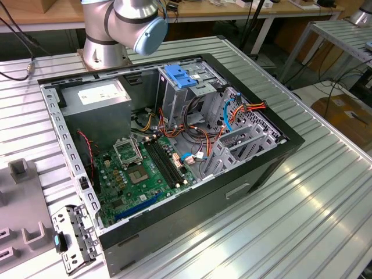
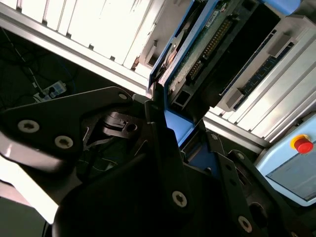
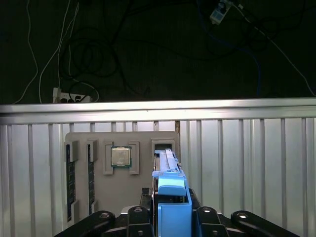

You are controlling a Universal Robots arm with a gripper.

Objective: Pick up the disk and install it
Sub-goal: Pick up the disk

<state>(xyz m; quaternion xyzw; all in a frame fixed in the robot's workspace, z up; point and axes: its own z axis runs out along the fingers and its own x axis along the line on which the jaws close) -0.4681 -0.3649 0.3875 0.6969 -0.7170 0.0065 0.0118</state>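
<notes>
Blue-railed disk (image 3: 171, 190), green circuit board exposed, held edge-on

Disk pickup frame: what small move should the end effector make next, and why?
Probably a short, straight pull away from the grey tray, with no sideways drift. In the first wrist view the end effector straddles the disk, whose far end seems to hang above its tray slot, and a processor lies in the neighbouring holder.

A ribbed aluminium table (image 1: 302, 209) stands before a wooden workbench (image 1: 35, 18), cables (image 1: 253, 22) dangling beneath.
</notes>
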